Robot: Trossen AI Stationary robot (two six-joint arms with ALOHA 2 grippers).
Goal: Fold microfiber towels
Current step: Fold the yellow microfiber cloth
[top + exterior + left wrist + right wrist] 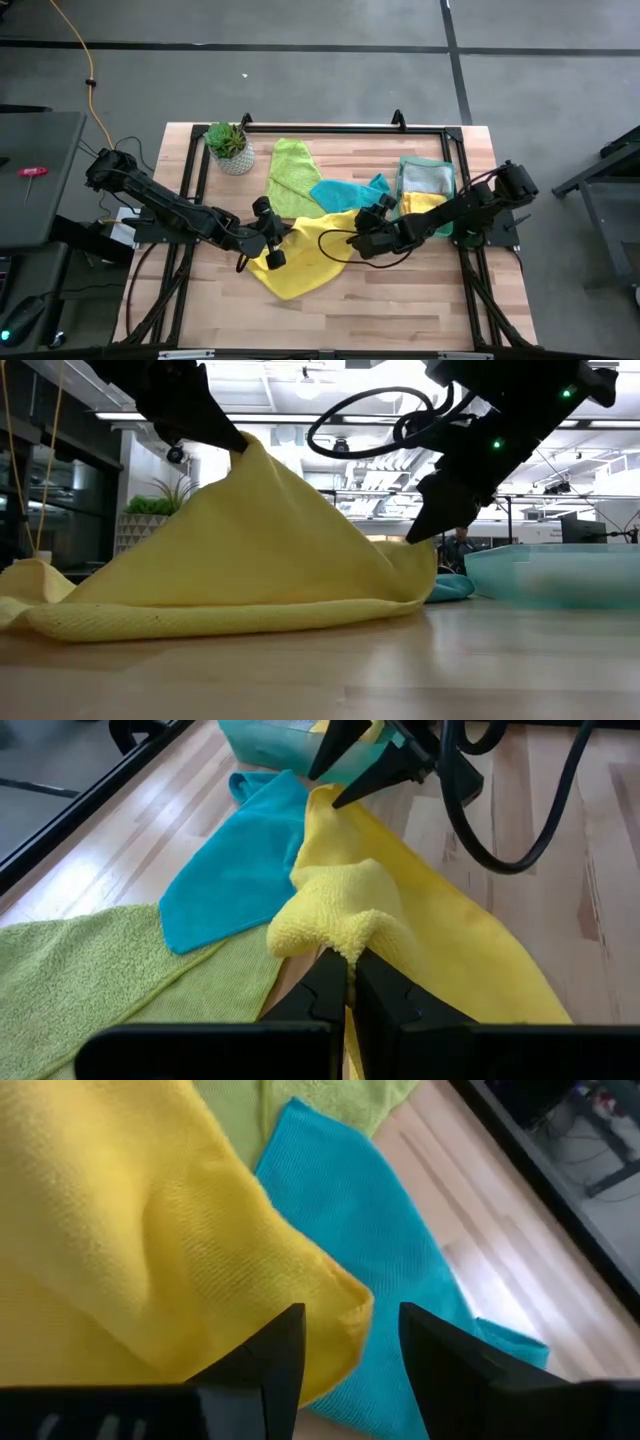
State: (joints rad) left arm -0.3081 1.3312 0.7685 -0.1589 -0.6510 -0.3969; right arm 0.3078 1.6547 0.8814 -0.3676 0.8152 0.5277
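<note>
Altogether one yellow towel [300, 258] pinched by left claw [262, 237], right claw [362, 240] parted, empty.

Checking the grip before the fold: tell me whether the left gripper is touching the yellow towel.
Touching. The left wrist view shows the left gripper shut on a bunched fold of the yellow towel.

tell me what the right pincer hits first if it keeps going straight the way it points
Most likely the yellow towel: the open right pincer has that towel's corner between its fingers, the teal towel just beyond. Depth is hard to judge.
</note>
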